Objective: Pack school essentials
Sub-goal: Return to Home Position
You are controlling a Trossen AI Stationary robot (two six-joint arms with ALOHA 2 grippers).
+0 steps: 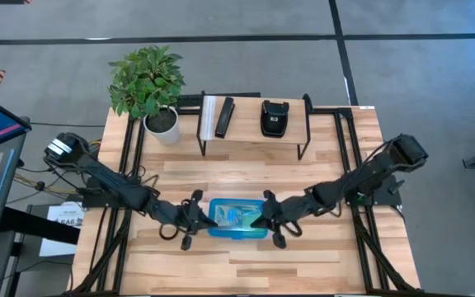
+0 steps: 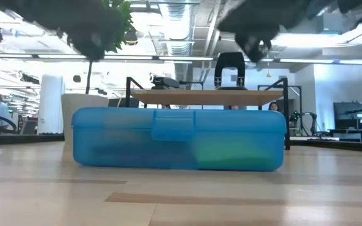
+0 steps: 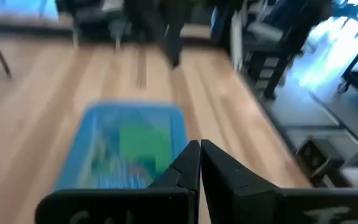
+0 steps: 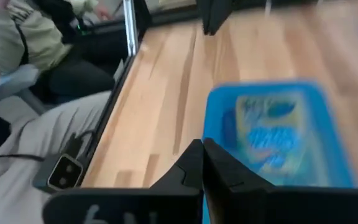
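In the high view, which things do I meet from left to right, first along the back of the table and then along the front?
Back: potted plant → white bar → black bar → black pouch. Front: left gripper → blue supply box → right gripper.

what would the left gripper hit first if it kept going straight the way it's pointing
Most likely the closed translucent blue plastic box, just ahead of the left gripper; height is unclear, so it might pass over the lid.

blue box (image 1: 237,219) mid-table, raised shelf (image 1: 246,120) behind, open front
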